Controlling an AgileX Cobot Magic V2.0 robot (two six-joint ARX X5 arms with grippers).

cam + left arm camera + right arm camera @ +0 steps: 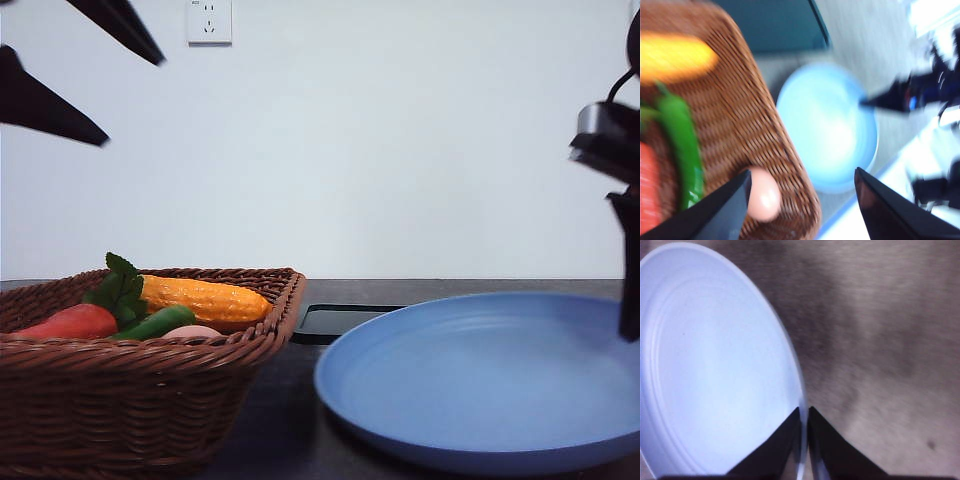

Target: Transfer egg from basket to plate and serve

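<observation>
The brown wicker basket [150, 390] stands at the front left. A pinkish egg [190, 331] peeks over its rim and lies near a corner of the basket [760, 125] as the egg [762, 196] in the left wrist view. My left gripper [132, 102] hangs high above the basket, open, with nothing between its fingers [720, 210]. The light blue plate [480, 380] lies to the right of the basket. My right gripper [804, 412] is shut on the rim of the plate [715, 365] at its right edge [628, 290].
In the basket lie a red carrot [70, 322] with green leaves, a yellow corn cob [205, 298] and a green pepper [155, 322]. A flat black tray [335, 320] sits behind, between basket and plate. Dark tabletop [880, 340] runs beyond the plate.
</observation>
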